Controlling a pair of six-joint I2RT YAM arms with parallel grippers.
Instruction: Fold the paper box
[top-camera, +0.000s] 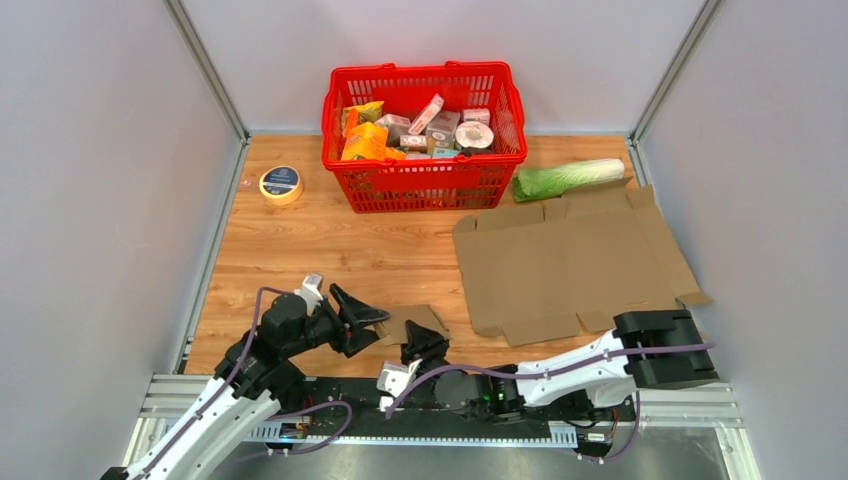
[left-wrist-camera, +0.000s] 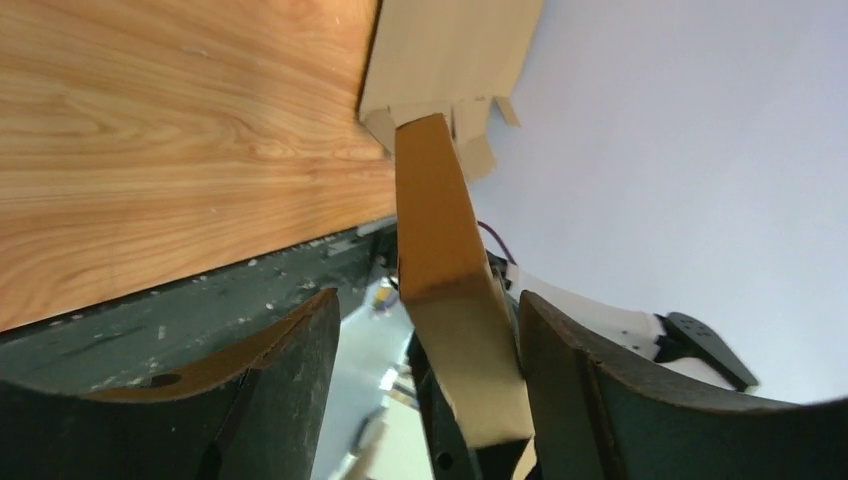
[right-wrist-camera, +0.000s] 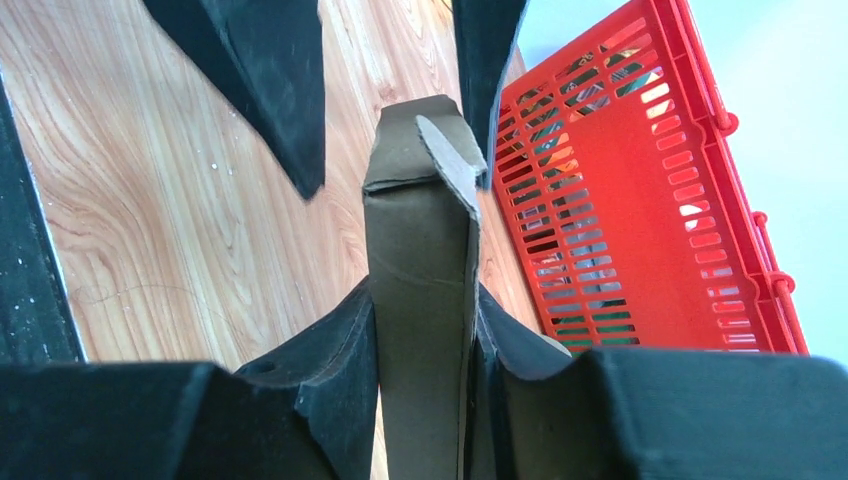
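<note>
The paper box is a small brown, partly folded cardboard piece at the near edge of the table, between the two arms. My right gripper is shut on it from the near side. In the right wrist view the box stands pinched between both pads, its flap end pointing away. My left gripper is open and straddles the box from the left. In the left wrist view the box runs between the spread fingers, close to the right finger and clear of the left one.
A large flat cardboard sheet lies on the right of the table. A red basket full of groceries stands at the back, with a cabbage beside it. A tape roll sits at the back left. Grey walls enclose both sides.
</note>
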